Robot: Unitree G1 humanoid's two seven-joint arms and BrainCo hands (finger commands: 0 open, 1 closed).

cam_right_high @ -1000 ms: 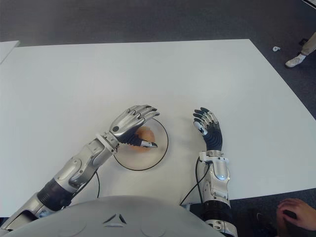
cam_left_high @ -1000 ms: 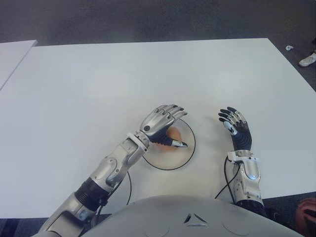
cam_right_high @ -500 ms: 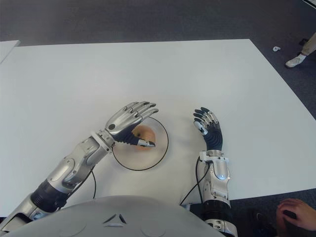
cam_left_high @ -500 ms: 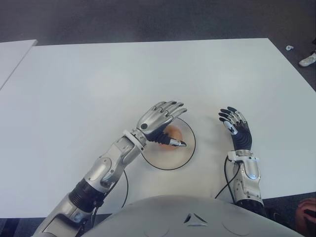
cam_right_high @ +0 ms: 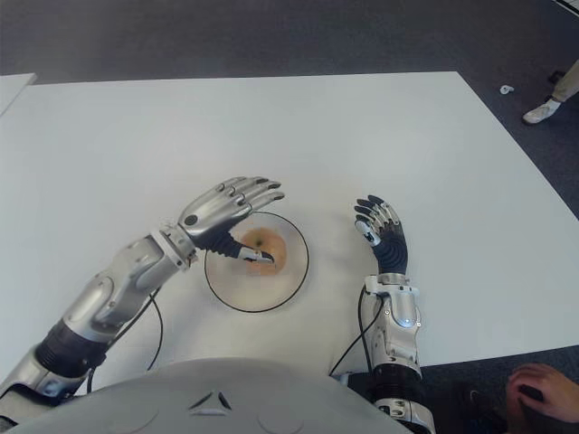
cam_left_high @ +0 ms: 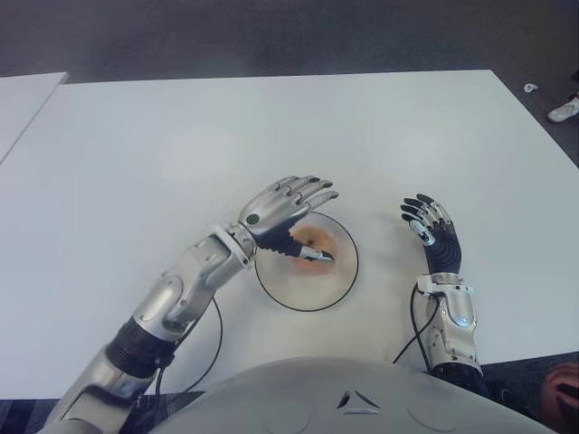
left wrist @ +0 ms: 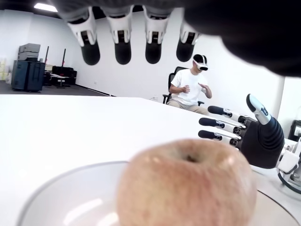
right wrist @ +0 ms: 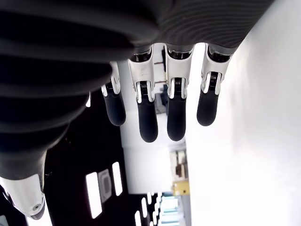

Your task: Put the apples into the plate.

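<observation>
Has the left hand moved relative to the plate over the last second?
Yes. The left hand has risen a little, still partly covering the apple in the plate.

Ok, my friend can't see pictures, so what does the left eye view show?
An apple sits in a round plate on a white table, with the robot's left hand open just above it, holding nothing. The right hand, fingers spread, shows to the right of the plate.
</observation>
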